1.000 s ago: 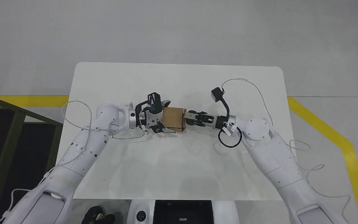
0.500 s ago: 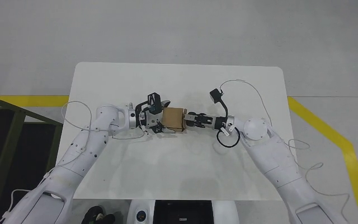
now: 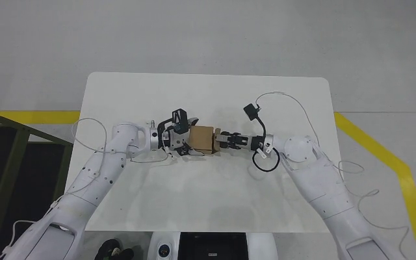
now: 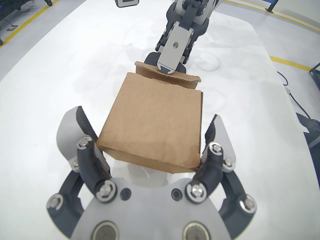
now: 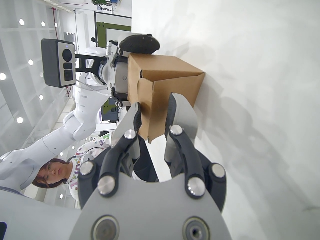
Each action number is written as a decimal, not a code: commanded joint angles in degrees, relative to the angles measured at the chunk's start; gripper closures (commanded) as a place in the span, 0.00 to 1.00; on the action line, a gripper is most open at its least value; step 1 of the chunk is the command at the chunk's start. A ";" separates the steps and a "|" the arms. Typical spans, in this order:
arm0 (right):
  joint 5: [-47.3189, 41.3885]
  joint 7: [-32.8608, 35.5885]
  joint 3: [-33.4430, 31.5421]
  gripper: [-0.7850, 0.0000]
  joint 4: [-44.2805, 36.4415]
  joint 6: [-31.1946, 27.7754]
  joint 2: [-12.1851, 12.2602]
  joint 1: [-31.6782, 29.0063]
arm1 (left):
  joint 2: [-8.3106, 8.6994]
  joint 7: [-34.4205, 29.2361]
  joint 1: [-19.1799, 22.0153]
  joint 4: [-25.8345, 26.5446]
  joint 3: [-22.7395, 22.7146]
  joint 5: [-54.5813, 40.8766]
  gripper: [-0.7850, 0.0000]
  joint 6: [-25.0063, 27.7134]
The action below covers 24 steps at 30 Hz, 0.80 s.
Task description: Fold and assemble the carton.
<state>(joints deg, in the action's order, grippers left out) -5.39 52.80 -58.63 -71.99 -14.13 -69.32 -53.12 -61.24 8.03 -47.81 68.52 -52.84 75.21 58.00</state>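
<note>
Top view places the carton [image 3: 202, 138] above the smooth white table [image 3: 208, 201], with bare tabletop in front of it and behind it. It is a small box of plain brown corrugated cardboard with matte faces and creased edges.

The left gripper [image 3: 182, 140] is at one end of the carton and the right gripper [image 3: 220, 140] is at the opposite end.

Left wrist view shows the left gripper [image 4: 148, 116] straddling the carton [image 4: 155, 126]. Its jaws are spread to the box's width, and a ribbed black pad presses each side wall at that end, so they grip the box. Beyond the carton's far end, a short end flap [image 4: 190, 82] with a wavy cut edge stands out. The right gripper [image 4: 167, 69] lays one flat metal finger over the flap, with dark rubber pads beneath it.

Right wrist view shows the right gripper [image 5: 155, 101] with its jaws drawn narrow and that flap [image 5: 152, 118] between textured black pads. Behind the flap the carton [image 5: 170, 76] shows an open, hollow end with sharp folded corners.
</note>
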 commanded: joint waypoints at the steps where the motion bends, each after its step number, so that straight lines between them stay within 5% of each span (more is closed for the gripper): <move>1: 0.88 0.17 0.07 0.75 -0.36 0.58 0.06 0.20 | 0.03 0.00 0.01 0.02 0.04 -0.01 0.00 0.00; 24: 3.17 0.57 3.28 0.78 -0.33 2.55 -0.77 3.36 | 0.04 0.10 0.06 -0.07 -0.13 -0.66 0.00 0.00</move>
<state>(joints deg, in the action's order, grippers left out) -2.12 53.41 -55.51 -72.41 -11.47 -70.02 -49.89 -61.19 8.15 -47.73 68.45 -52.96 74.55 58.00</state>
